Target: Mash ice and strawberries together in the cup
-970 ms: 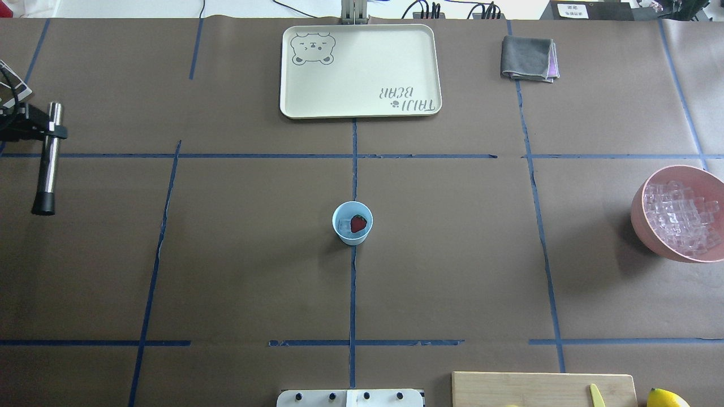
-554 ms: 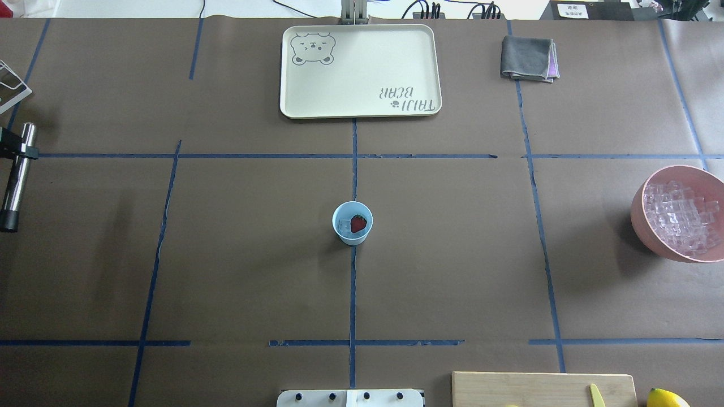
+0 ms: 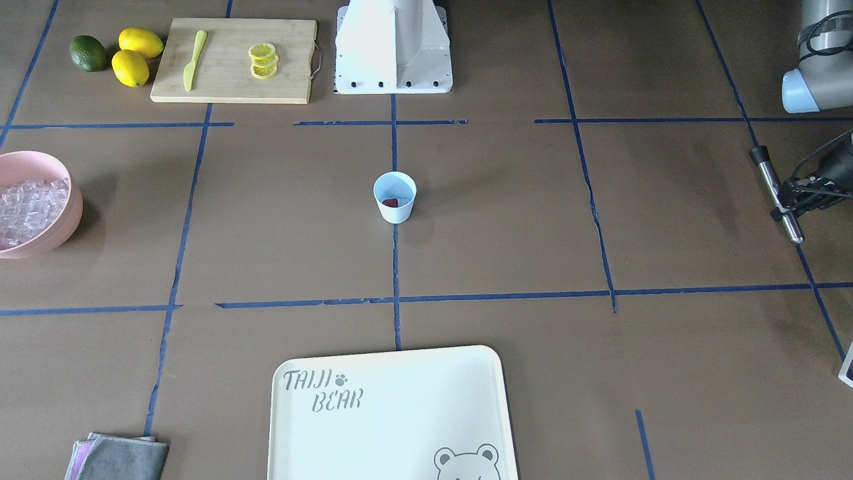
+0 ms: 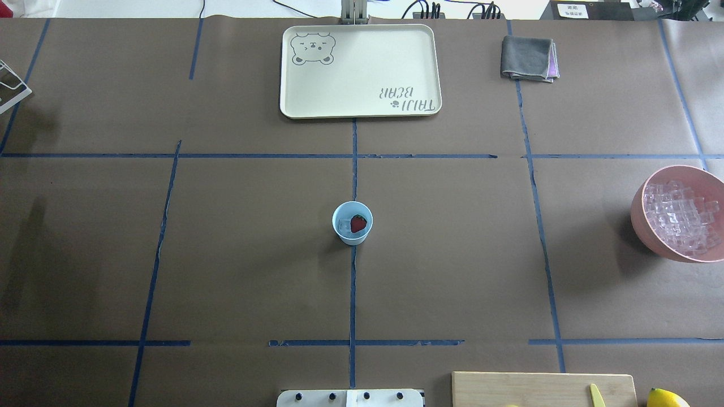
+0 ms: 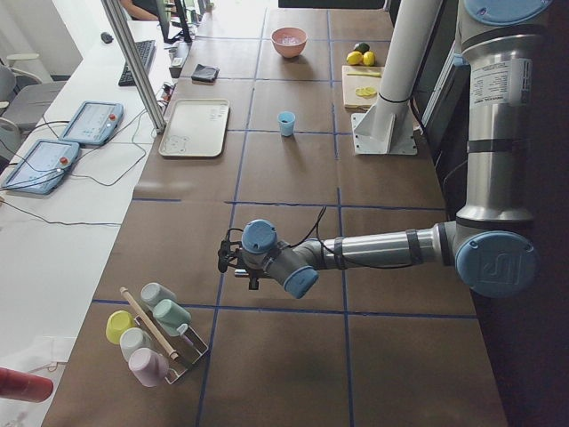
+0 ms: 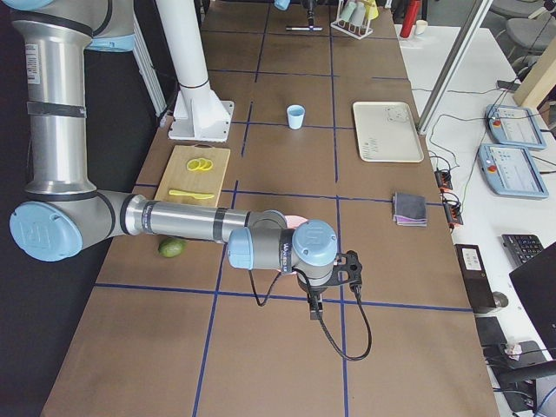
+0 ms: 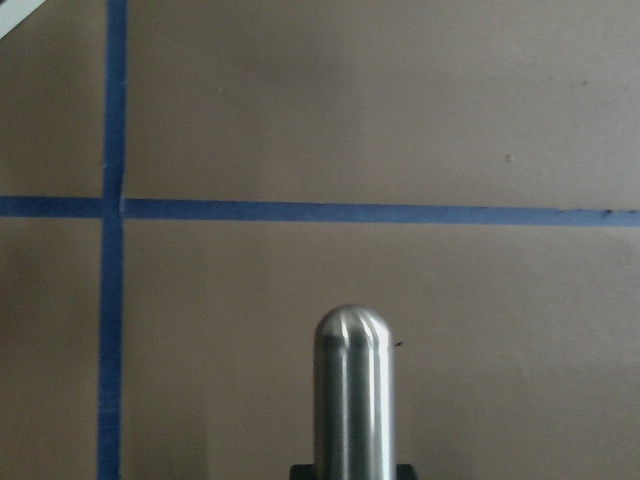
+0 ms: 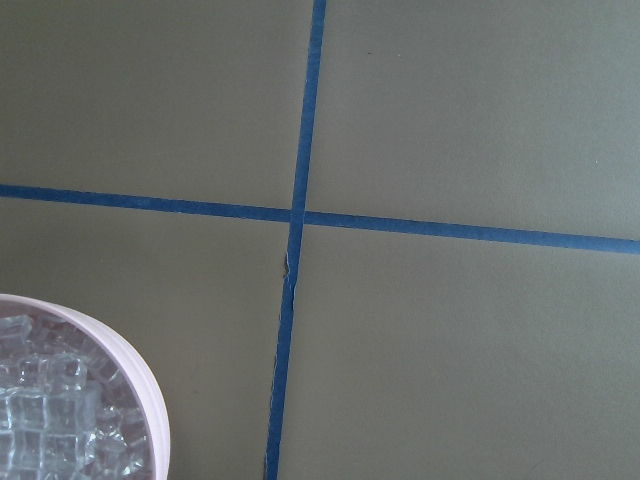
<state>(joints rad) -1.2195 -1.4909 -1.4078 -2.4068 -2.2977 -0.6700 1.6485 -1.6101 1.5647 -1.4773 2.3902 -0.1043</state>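
**Q:** What has changed at the desk's left edge?

**A:** The left gripper (image 3: 784, 203) and the steel muddler (image 3: 768, 177) clamped in it have slid out of the overhead view, where they showed a second ago. Only a shadow lies there now. The front-facing camera catches them over the left edge, the rod tilted with its black tip toward the robot's side. The cup has not moved.

**Q:** And the right gripper (image 6: 350, 268)?

**A:** It hangs near the right edge, close to the pink bowl (image 4: 642, 232). It shows only from the side, so I cannot tell whether its jaws are wide or narrow.

**Q:** What else is on the desk?

**A:** At the near edge, toward the right corner, a cutting board (image 3: 226, 80) carries a yellow knife (image 3: 193, 59) and lemon slices (image 3: 263, 60), with two lemons (image 3: 131, 67) just beside it. The pink bowl at the right edge holds a heap of clear cubes (image 4: 681, 217). At the far edge a cream tray (image 4: 362, 68) lies in the middle, with a folded grey cloth (image 4: 529, 57) toward the far right corner. Brown paper crossed by blue tape lies between the muddler and the cup.

**Q:** How does the cup look?

**A:** The pale blue cup (image 4: 352, 223) stands upright at the desk's centre, on the middle tape line and well apart from both arms. Inside it, a whole red strawberry (image 4: 358, 224) rests against a piece of ice (image 4: 344, 226).
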